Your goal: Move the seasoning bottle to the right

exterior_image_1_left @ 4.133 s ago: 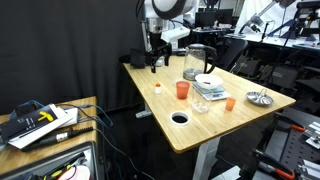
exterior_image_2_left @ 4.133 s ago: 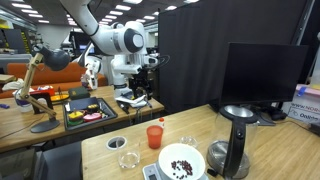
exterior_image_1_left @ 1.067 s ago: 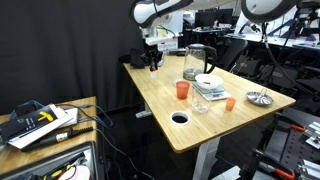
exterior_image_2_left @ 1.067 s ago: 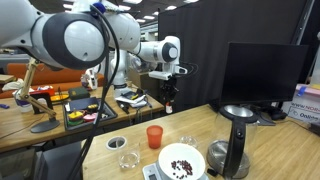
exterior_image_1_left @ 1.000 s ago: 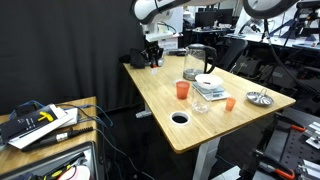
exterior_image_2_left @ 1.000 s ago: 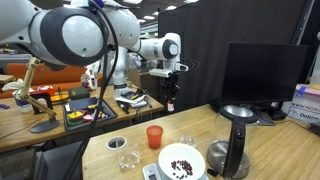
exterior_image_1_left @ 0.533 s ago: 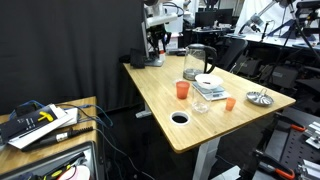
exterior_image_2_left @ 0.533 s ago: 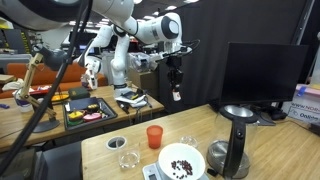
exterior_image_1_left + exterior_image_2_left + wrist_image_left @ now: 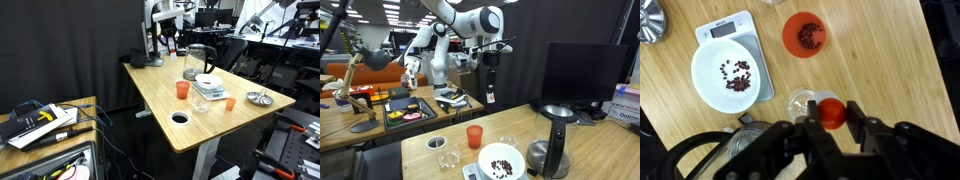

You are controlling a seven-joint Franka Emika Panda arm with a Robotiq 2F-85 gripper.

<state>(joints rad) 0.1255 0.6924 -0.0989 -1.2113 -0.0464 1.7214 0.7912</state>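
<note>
The seasoning bottle (image 9: 168, 46) is a small white bottle that hangs in the air above the back of the wooden table (image 9: 160, 105), held from above by my gripper (image 9: 168, 40). From the opposite side the bottle (image 9: 489, 93) dangles below the gripper (image 9: 489, 78), well clear of the tabletop. In the wrist view the bottle's round red cap (image 9: 832, 112) sits between the two dark fingers (image 9: 804, 132) of the gripper (image 9: 832, 114), which press on both sides of it. The bottle's white body shows partly beyond the cap there.
Below me lie a clear glass (image 9: 801, 103), an orange cup with beans (image 9: 805, 35) and a white bowl of beans on a scale (image 9: 730, 76). A glass kettle (image 9: 195, 62), a small orange cup (image 9: 230, 103) and a cable hole (image 9: 180, 117) are on the table too.
The bottle has been lifted from the table's left side; the arm has risen and carried it toward the far end of the table, still gripped.
</note>
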